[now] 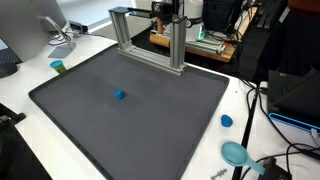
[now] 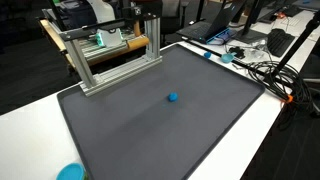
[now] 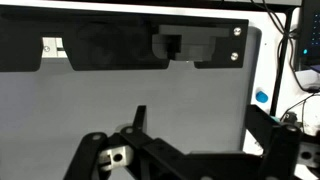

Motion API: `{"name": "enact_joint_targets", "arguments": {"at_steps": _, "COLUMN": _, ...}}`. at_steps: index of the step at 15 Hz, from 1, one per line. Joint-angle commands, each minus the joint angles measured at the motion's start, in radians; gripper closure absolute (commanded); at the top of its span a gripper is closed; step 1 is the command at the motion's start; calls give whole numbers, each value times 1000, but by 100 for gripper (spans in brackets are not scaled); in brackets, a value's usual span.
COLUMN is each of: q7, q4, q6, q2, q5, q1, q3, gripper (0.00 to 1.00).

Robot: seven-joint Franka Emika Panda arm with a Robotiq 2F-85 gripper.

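In the wrist view my gripper is open and empty, its two dark fingers spread wide above a dark grey mat. A small blue object lies near the middle of the mat in both exterior views; it does not show in the wrist view. The gripper touches nothing. The gripper does not show in either exterior view.
An aluminium frame stands at the mat's far edge and appears dark in the wrist view. A blue cap lies on the white table beside the mat. Also there: a teal scoop, a green cup and cables.
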Motion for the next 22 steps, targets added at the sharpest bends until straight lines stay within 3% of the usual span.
{"name": "enact_joint_targets", "arguments": {"at_steps": 1, "q7": -7, "q4": 2, "q6": -3, "q2": 2, "q5": 6, "q1": -23, "q3": 19, "gripper": 0}}
{"name": "enact_joint_targets", "arguments": {"at_steps": 13, "q7": -7, "q4": 2, "q6": -2, "q2": 2, "q5": 6, "q1": -23, "q3": 19, "gripper": 0}}
{"name": "enact_joint_targets", "arguments": {"at_steps": 17, "q7": 203, "q4": -96, "q6": 128, "q2": -75, "q5": -56, "q1": -47, "q3": 112, "gripper": 0}}
{"name": "enact_joint_targets", "arguments": {"at_steps": 20, "q7": 379, "q4": -157, "q6": 157, "q2": -106, "q5": -126, "q1": -56, "q3": 192, "gripper": 0}}
{"name": "enact_joint_targets", "arguments": {"at_steps": 22, "q7": 428, "q4": -204, "q6": 146, "q2": -137, "q5": -171, "q1": -51, "q3": 225, "gripper": 0}}
